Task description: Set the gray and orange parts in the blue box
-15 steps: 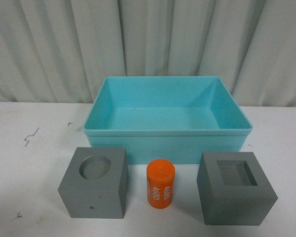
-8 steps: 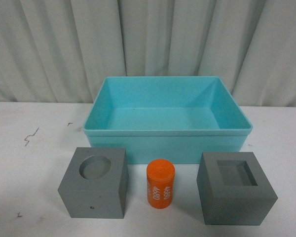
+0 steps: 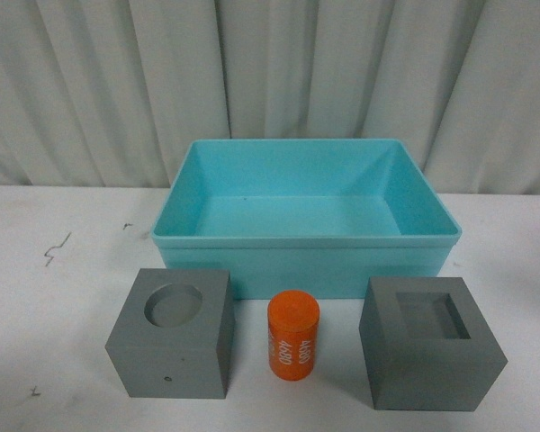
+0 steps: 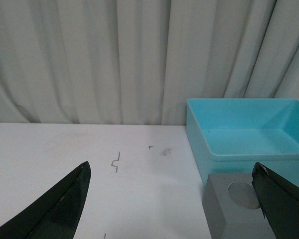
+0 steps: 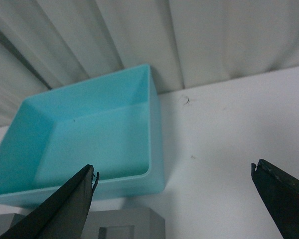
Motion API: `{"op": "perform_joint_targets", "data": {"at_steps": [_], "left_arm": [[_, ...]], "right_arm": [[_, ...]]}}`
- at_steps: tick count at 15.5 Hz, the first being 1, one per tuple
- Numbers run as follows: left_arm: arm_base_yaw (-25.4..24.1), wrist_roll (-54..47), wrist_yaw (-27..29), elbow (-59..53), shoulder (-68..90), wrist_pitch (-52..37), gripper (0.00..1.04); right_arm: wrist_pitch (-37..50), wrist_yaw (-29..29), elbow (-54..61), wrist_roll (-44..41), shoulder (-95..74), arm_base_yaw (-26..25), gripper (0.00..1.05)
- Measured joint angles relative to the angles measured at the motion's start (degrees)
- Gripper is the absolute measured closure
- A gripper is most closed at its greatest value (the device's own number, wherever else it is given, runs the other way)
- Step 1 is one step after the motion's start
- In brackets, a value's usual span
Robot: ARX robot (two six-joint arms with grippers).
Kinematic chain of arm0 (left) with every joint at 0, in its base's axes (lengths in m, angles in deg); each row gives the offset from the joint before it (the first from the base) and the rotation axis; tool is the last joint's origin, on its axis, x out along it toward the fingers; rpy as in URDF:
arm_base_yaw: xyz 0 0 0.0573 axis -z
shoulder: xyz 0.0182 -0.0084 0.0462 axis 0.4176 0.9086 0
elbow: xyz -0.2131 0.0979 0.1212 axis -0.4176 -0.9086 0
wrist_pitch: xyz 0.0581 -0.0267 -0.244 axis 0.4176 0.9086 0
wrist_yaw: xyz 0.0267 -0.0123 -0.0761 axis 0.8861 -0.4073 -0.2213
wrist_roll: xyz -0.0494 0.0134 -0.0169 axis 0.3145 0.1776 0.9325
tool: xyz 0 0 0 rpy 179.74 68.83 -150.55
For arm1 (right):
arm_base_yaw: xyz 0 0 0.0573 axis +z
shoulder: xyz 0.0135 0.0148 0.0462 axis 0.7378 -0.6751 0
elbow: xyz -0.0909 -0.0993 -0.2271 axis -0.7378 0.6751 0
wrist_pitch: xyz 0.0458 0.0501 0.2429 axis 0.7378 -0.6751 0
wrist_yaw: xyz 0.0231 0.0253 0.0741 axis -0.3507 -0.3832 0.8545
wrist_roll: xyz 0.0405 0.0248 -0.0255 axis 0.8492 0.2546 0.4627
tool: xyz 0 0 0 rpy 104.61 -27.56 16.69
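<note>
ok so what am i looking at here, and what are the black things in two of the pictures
A two-armed robot. One picture looks forward from its body; the other two come from cameras on its wrists. The black wedges are the left pincer and right pincer, both open, holding nothing. On the white table sit an empty blue box and, nearer the robot, a gray cube with a round recess, an orange cylinder and a gray cube with a square recess.
</note>
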Motion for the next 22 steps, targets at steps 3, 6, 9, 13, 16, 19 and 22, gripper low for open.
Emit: {"op": "perform_joint_targets", "data": {"at_steps": [3, 6, 9, 13, 16, 19, 22], "left_arm": [[0.0, 0.0, 0.0, 0.0, 0.0, 0.0, 0.07], [0.0, 0.0, 0.0, 0.0, 0.0, 0.0, 0.07], [0.0, 0.0, 0.0, 0.0, 0.0, 0.0, 0.07], [0.0, 0.0, 0.0, 0.0, 0.0, 0.0, 0.07], [0.0, 0.0, 0.0, 0.0, 0.0, 0.0, 0.07], [0.0, 0.0, 0.0, 0.0, 0.0, 0.0, 0.07], [0.0, 0.0, 0.0, 0.0, 0.0, 0.0, 0.07]], "right_arm": [[-10.5, -1.8, -13.5, -0.1, -16.9, 6.8, 0.06], [-18.0, -1.8, -15.2, -0.2, -25.9, 11.3, 0.06], [-18.4, -2.2, -15.2, 0.0, -26.3, 12.3, 0.06], [-18.3, -2.2, -14.7, 1.5, -29.6, 12.9, 0.06], [-17.3, -1.5, -14.6, 1.9, -31.3, 12.2, 0.06], [-16.5, -0.9, -14.6, 2.3, -33.9, 12.2, 0.06], [-14.9, -0.6, -14.6, 3.2, -36.1, 12.2, 0.06]]}}
